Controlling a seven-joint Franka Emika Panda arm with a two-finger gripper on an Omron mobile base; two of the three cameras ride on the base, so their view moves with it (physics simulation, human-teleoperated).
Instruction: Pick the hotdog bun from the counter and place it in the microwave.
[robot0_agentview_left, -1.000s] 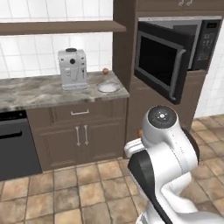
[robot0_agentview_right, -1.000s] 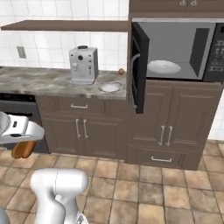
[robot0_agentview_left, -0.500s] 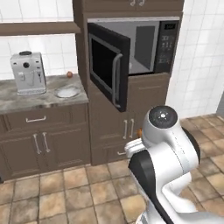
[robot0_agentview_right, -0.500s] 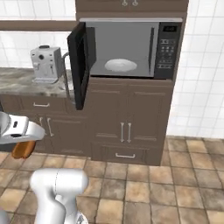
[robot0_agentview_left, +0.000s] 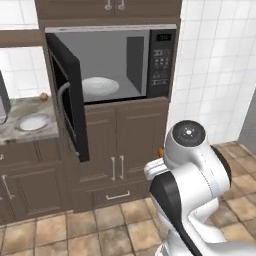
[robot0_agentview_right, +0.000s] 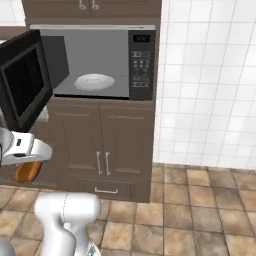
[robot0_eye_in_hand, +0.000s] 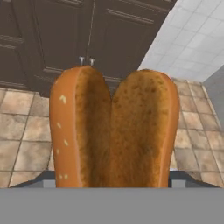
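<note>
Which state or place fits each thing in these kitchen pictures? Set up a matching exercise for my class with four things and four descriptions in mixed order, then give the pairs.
Things:
1. hotdog bun
2. microwave door
3. round white plate
4. small round red-orange fruit

Descriptions:
A. swung open to the left
B. lying inside the microwave
C. held low in the gripper, in front of the lower cabinets
D. sitting on the counter near the wall

Pairs: 1-C, 2-A, 3-B, 4-D
</note>
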